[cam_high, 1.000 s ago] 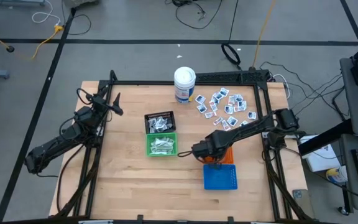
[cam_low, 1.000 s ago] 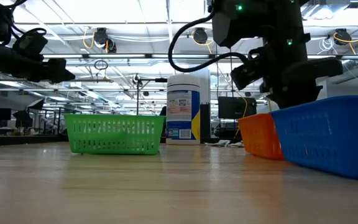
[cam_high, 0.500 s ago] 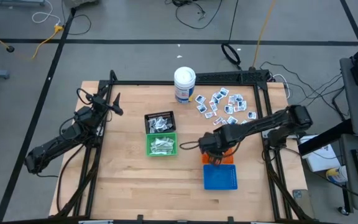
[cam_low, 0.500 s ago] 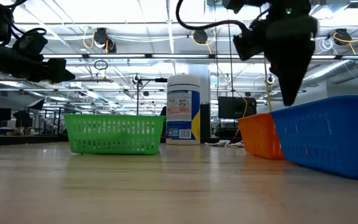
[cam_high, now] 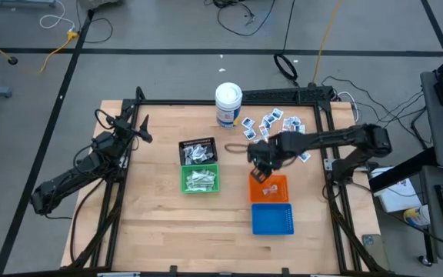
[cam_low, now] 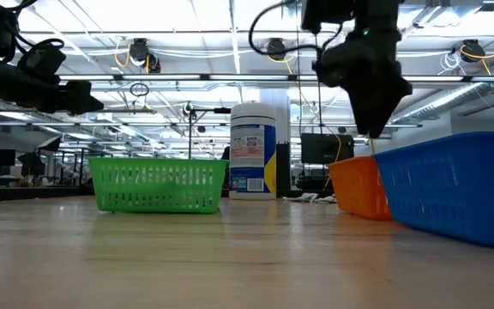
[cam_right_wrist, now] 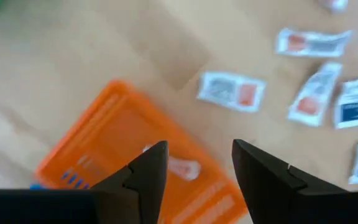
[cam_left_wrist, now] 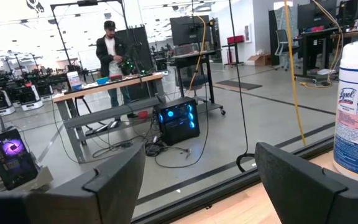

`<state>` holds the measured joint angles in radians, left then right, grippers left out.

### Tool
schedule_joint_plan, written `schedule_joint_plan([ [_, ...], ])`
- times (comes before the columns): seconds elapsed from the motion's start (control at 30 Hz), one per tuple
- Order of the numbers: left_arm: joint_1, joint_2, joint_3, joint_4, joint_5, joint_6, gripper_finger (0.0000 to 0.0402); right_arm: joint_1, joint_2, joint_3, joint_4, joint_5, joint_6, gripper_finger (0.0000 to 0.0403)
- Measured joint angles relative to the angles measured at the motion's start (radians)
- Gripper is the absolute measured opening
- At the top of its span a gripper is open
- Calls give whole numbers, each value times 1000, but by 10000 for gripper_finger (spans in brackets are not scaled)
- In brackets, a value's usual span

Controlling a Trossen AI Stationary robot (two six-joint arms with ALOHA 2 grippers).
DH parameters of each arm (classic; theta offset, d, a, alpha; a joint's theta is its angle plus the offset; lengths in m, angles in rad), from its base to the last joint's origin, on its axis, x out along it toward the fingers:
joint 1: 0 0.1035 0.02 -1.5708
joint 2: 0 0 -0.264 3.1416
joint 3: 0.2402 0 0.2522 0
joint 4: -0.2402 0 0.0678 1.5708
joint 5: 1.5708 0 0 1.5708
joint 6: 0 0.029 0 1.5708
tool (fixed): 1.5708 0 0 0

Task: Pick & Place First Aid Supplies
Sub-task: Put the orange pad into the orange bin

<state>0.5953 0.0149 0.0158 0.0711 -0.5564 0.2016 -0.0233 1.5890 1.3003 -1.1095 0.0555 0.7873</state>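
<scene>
From overhead I see my whole table (cam_high: 160, 223). The low camera sits at tabletop level, facing the room. My left wrist looks out past the table edge; my right wrist looks down close on the orange basket (cam_right_wrist: 114, 146), shared with both.

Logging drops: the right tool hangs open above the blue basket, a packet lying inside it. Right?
Wrong basket. The high view shows the right tool open above the orange basket, where the packet lies; the blue basket sits beside it.
</scene>
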Motion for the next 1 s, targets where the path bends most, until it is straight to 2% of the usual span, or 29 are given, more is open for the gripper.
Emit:
schedule_joint_plan([
  [0.5, 0, 0, 0, 0, 0, 0, 306, -272, 0, 0, -55, -1, -100, 169],
  [0.63, 0, 0, 0, 0, 0, 0, 306, -298, 0, -26, -52, -3, -106, 169],
  [1.0, 0, 0, 0, 0, 0, 0, 306, -301, 19, -227, 82, -35, -24, 169],
])
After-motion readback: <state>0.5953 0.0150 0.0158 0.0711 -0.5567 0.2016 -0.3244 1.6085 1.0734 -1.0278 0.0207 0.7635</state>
